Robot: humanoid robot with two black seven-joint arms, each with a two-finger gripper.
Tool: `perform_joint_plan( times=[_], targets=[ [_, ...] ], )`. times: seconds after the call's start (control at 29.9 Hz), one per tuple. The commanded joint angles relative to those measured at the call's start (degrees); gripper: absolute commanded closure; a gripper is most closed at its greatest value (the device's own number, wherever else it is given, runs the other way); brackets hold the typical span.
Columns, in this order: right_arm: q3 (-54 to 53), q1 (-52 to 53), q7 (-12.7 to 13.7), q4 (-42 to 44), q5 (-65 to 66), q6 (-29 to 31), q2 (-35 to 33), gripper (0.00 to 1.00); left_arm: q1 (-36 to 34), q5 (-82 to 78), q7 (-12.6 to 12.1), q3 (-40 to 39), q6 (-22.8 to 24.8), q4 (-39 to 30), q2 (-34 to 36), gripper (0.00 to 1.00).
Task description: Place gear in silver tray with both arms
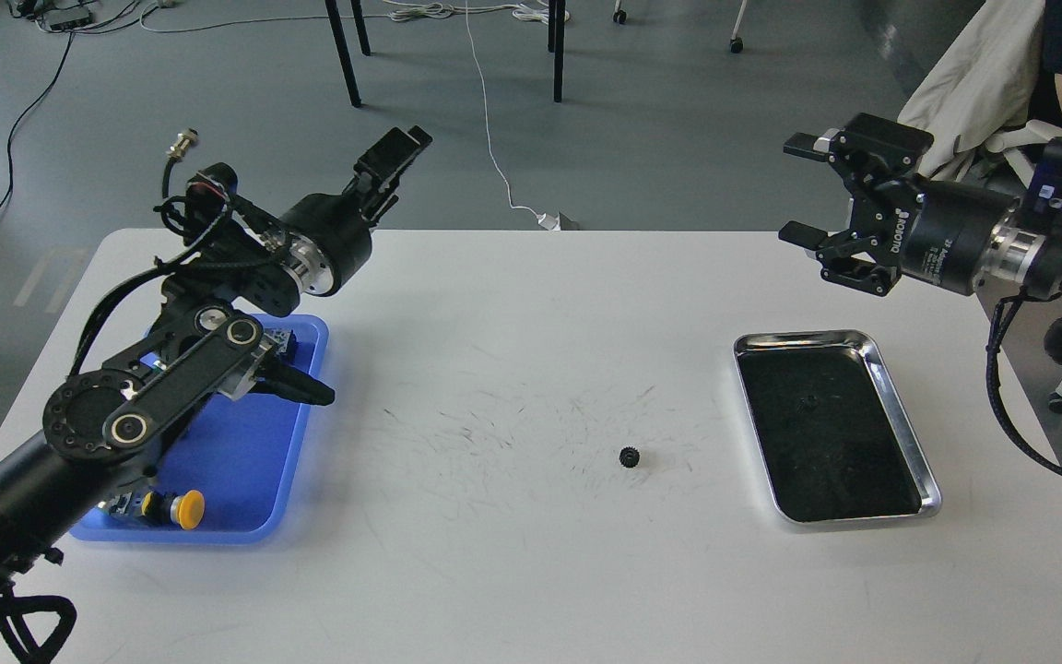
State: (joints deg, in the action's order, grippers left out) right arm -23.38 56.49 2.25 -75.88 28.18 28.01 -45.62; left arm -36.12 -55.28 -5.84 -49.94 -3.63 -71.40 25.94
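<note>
Gear (630, 456) on table, silver tray (900, 420) lengthwise front-to-back; right fingers (800, 234) spread, left fingers' state unclear

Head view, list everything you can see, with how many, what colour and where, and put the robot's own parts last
Table: one, white, scuffed, fills the lower part of the view.
Gear: one, small, black, on the table left of the silver tray.
Silver tray: one, shiny with dark bottom, table's right side.
Blue tray: one, table's left side, partly under the left arm.
Yellow-capped part: one, in the blue tray's near end.
Left gripper: one, black, raised above the table's far left; cannot tell its state.
Right gripper: one, black, open, above the silver tray's far side.
</note>
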Motion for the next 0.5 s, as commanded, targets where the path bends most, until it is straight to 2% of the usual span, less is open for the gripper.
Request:
perform_joint_plan(
  times=[0.0, 0.13, 0.27, 0.37, 0.47],
  targets=[
    [14.3, 11.5, 0.7, -1.5, 3.6, 0.0, 5.0, 0.03, 0.7, 9.9, 0.6, -0.6, 0.1, 0.1, 5.9, 0.03],
    [26.3, 18.8, 1.6, -3.0, 11.0, 0.0, 10.1, 0.03, 2.2, 11.5, 0.8, -0.9, 0.1, 0.0, 8.2, 0.02],
    [35.5, 23.0, 4.2, -3.0, 18.3, 0.0, 14.5, 0.03, 2.9, 11.5, 0.9, -1.8, 0.1, 0.0, 8.4, 0.02],
    [39.7, 24.9, 6.1, -2.5, 20.2, 0.0, 17.3, 0.03, 2.9, 11.5, 1.1, -2.0, 0.1, 0.1, 8.4, 0.02],
    [41.9, 25.3, 6.5, -2.3, 20.3, 0.0, 19.4, 0.03, 2.9, 11.5, 1.1, -2.2, 0.1, 0.0, 8.3, 0.02]
  ],
)
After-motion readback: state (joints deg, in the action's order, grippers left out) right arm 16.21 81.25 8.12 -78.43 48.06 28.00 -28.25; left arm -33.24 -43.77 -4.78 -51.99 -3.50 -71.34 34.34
